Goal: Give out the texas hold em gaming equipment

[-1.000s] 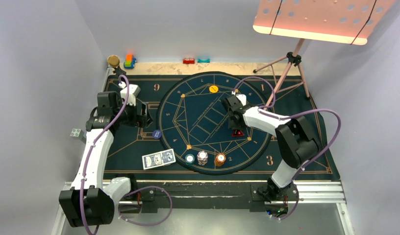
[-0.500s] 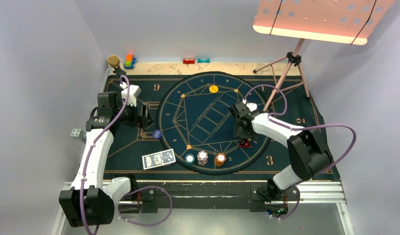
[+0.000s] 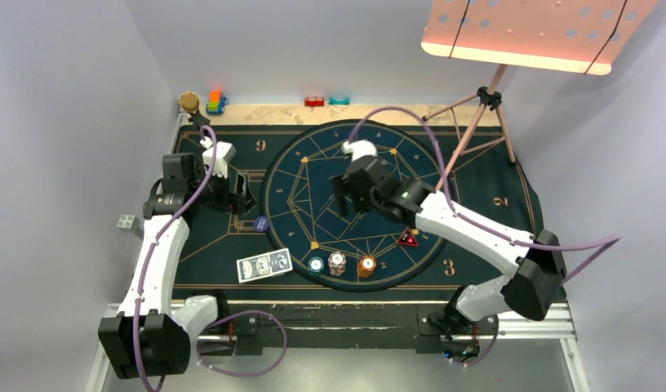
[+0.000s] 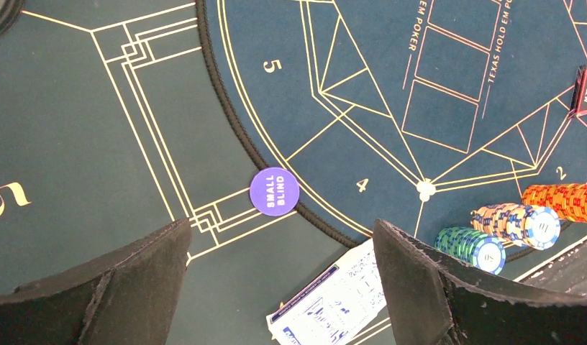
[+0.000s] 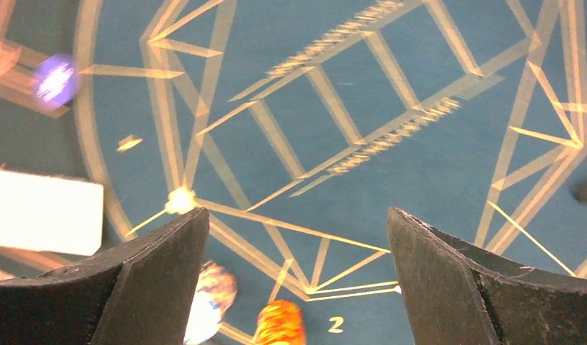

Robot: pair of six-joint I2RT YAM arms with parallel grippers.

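Maybe half done I'd say: red marker [image 3: 408,238] and purple chip [image 4: 274,191] are out on the mat [image 3: 207,269], but the cards [image 3: 264,265] and three chip stacks [image 3: 337,263] sit bunched at its near edge, with left end effector [image 4: 282,230] and right end effector [image 5: 298,215] both open, empty.

We see a dark mat [image 3: 211,273] covering the table [image 3: 264,113]; on it lie playing cards [image 3: 264,265], a teal chip stack [image 3: 316,264], a white-red stack [image 3: 337,263], an orange stack [image 3: 366,265], a red marker [image 3: 408,238], a purple chip [image 3: 261,223]
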